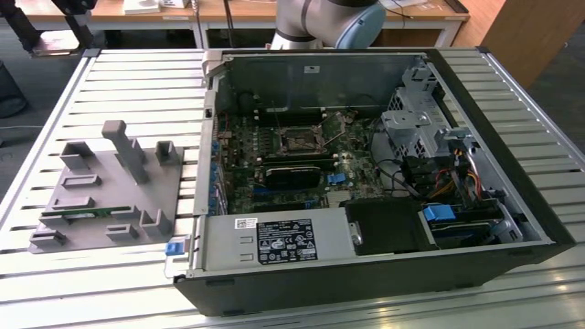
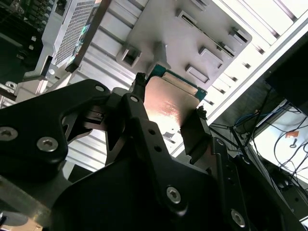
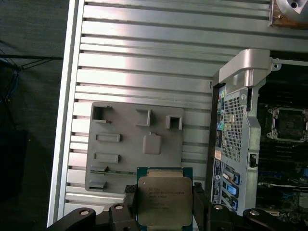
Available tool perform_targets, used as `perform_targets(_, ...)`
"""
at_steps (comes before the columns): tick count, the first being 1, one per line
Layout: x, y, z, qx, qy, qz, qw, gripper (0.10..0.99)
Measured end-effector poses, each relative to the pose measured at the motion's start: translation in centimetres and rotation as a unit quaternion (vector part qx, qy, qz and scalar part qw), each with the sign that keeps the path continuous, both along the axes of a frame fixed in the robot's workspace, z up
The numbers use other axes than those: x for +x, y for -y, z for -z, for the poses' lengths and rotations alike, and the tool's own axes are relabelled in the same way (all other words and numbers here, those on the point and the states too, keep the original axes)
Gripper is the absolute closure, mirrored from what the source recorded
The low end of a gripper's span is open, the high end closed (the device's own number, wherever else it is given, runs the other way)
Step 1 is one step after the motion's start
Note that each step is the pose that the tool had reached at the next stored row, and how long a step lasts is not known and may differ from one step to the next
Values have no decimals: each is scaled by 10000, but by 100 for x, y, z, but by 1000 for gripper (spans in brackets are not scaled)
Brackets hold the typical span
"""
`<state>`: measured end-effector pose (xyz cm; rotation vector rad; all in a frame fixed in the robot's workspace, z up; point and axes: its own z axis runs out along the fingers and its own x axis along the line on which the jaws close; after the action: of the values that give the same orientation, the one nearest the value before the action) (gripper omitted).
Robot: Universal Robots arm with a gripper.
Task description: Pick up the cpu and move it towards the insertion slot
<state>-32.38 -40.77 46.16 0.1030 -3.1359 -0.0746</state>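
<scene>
In the exterior view the open case (image 1: 384, 171) lies on the slatted table (image 1: 137, 75) with the grey tray (image 1: 105, 199) close beside it on that view's left. The slot (image 1: 299, 140) sits near the middle of the motherboard (image 1: 274, 164), its dark square framed in silver. The arm's base (image 1: 320, 20) stands behind the case.

In the second wrist view the gripper (image 2: 168, 113) has its black fingers (image 2: 137, 103) closed on the cpu (image 2: 168, 106) — one on each opposite edge, the metal top facing the camera, the tray far below.

In the first wrist view the cpu (image 3: 163, 199) is clamped between the fingers (image 3: 199, 192), lifted clear above the tray (image 3: 134, 144), whose square recess (image 3: 152, 143) is empty. The slot (image 3: 288, 124) shows inside the case (image 3: 240, 96), off to one side of the chip.

The pickup looks done; the carry toward the slot is the step in hand. Doing it well probably means keeping the chip level, holding the edge grip firm without twisting, and clearing the case's raised wall — then squaring the chip to the frame.
</scene>
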Motion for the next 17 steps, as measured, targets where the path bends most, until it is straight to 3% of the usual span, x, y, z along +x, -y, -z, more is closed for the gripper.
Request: perform_targets(17, 212, 0, 0, 0, 0, -34, 10000, 545)
